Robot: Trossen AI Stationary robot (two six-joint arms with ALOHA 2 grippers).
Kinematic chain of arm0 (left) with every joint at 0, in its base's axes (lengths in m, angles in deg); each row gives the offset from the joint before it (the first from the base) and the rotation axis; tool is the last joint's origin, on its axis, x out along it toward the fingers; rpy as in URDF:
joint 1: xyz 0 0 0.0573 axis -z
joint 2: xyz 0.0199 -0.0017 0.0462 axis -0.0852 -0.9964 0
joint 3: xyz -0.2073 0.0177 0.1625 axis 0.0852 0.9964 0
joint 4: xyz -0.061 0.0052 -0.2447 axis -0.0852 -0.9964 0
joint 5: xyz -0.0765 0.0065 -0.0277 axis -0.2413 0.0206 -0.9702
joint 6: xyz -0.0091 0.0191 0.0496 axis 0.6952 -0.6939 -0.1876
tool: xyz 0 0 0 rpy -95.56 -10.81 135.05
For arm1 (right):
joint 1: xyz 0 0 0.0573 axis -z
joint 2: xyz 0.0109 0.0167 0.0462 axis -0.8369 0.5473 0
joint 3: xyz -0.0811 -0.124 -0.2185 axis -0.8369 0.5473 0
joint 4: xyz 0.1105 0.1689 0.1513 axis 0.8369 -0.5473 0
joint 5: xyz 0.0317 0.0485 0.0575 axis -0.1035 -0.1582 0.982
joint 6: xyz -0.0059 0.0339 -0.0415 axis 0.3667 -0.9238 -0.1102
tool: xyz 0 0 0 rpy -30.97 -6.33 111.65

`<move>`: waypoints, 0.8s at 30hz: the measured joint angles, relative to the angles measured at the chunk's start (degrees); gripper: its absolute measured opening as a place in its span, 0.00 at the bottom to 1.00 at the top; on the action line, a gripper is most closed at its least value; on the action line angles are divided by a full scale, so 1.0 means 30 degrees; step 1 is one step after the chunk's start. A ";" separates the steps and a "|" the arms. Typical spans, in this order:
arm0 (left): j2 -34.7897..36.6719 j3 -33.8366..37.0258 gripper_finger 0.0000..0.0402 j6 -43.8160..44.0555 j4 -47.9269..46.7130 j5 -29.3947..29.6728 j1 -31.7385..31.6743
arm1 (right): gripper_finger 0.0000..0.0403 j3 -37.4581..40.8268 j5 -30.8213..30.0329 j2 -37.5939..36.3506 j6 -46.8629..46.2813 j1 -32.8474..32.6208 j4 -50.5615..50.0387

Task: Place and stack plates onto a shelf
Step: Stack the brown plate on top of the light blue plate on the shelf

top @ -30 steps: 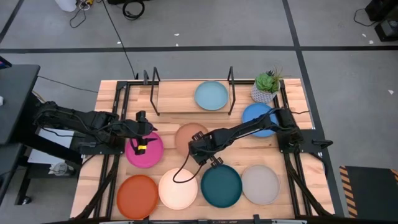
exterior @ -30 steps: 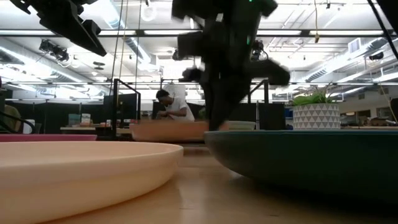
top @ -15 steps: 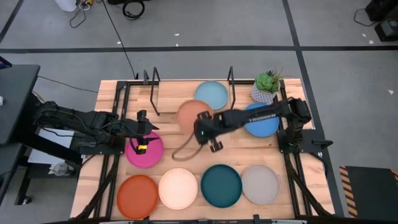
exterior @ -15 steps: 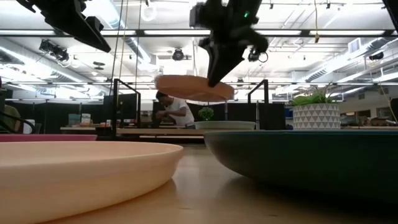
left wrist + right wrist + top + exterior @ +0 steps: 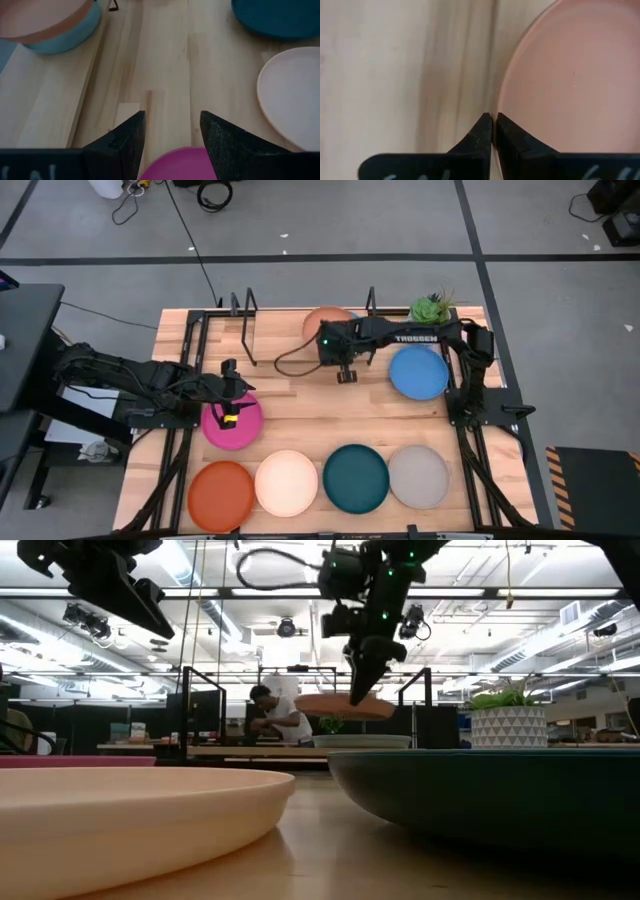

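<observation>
Right gripper (image 5: pixel 492 131) jaws pinch the tan plate's (image 5: pixel 325 320) rim—held level above the shelf (image 5: pixel 285 340) for stacking; left gripper (image 5: pixel 170 135) jaws released.

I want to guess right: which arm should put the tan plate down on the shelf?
The right arm. Its claw already grips the round matte tan plate over the light blue plate; the left claw hovers open over the magenta plate.

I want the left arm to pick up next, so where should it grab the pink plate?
Grip the raised rim of the pink plate, on the edge nearest the left gripper, coming down from above with one finger inside the rim and one outside. It lies flat on the table, so only the thin rim offers a hold, and those fingers already stand open over it.
</observation>
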State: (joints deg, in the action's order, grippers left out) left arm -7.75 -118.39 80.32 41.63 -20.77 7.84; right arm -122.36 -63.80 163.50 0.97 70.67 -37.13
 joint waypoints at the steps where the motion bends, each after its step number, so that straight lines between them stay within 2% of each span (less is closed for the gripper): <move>1: 0.0000 0.0021 0.49 0.0014 0.0017 0.0007 0.0000 | 0.05 0.0123 0.0038 0.0002 -0.0032 0.0202 0.0056; 24: 0.0000 0.0036 0.49 0.0138 0.0594 0.0138 0.0000 | 0.06 0.3077 0.0548 0.0022 -0.0274 0.1678 0.2647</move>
State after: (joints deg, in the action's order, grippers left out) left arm -7.75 -118.28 80.73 43.41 -20.36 7.84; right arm -113.13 -62.16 163.57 0.14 75.70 -29.19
